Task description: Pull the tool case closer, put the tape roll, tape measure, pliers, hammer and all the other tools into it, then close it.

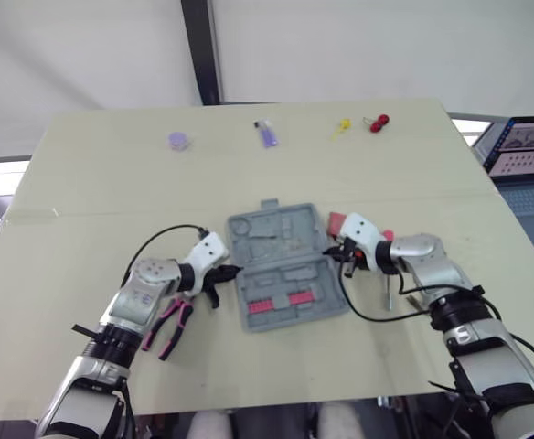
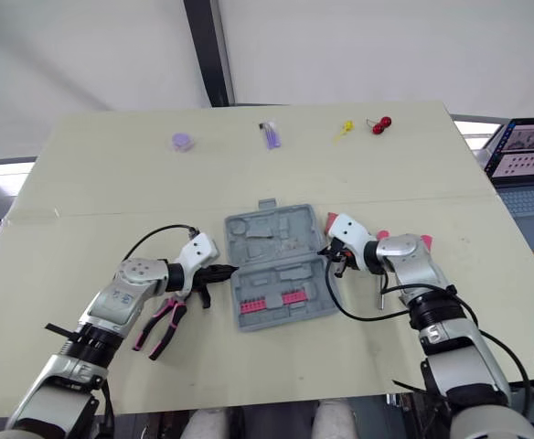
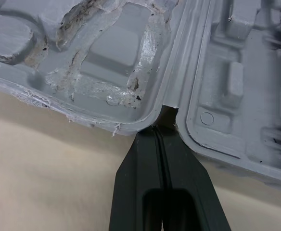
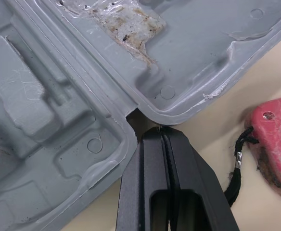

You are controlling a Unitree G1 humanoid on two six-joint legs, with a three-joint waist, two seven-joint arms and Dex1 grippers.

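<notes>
The grey tool case point(image 1: 281, 265) lies open and flat at the table's middle, with pink bits point(image 1: 281, 302) in its near half. My left gripper point(image 1: 233, 271) is shut, its tips pressed into the hinge notch on the case's left side point(image 3: 160, 129). My right gripper point(image 1: 329, 253) is shut too, its tips at the hinge notch on the right side point(image 4: 162, 130). Pliers point(image 1: 171, 325) with pink and black handles lie beside my left forearm. A red tape measure point(image 4: 275, 144) sits just right of the case, by my right gripper. A purple tape roll point(image 1: 178, 140) lies far back left.
Along the far edge lie a purple lighter-like item point(image 1: 266, 133), a yellow piece point(image 1: 341, 125) and a red piece point(image 1: 378, 122). A thin metal tool point(image 1: 388, 297) lies under my right forearm. A screen point(image 1: 523, 146) stands off the table's right side.
</notes>
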